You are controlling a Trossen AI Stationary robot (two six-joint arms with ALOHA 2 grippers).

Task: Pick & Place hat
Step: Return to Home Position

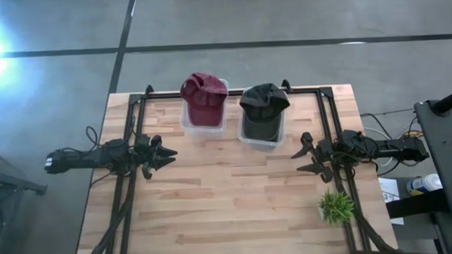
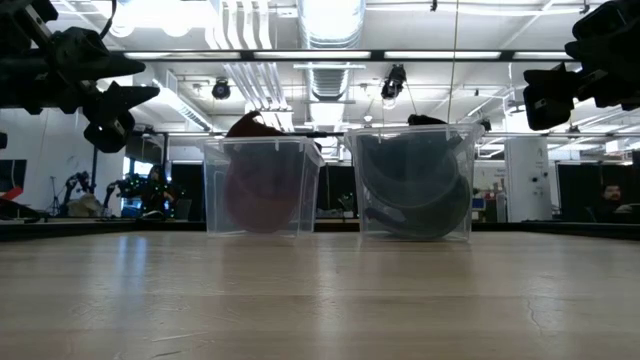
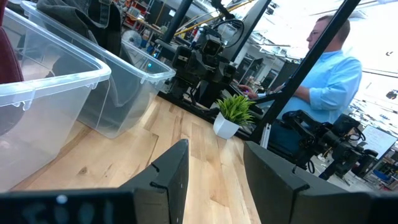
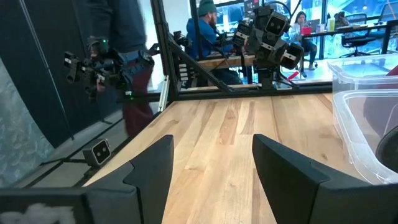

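A maroon cap [image 1: 204,97] sits in a clear plastic bin [image 1: 204,122] at the table's far side. Beside it a dark grey cap [image 1: 263,103] sits in a second clear bin [image 1: 261,133]. In the low view both caps show through the bin walls, maroon [image 2: 262,185] and dark [image 2: 415,185]. My left gripper [image 1: 167,153] hovers open over the table's left part, near the maroon cap's bin, pointing right. My right gripper [image 1: 298,153] hovers open over the right part, near the dark cap's bin, pointing left. Both are raised above the tabletop.
A small potted plant [image 1: 336,206] stands near the table's right near corner, close to my right arm. Bare wood [image 1: 228,195] stretches between the grippers and toward the near edge. A person in a light blue shirt [image 3: 333,74] is beyond the table's right side.
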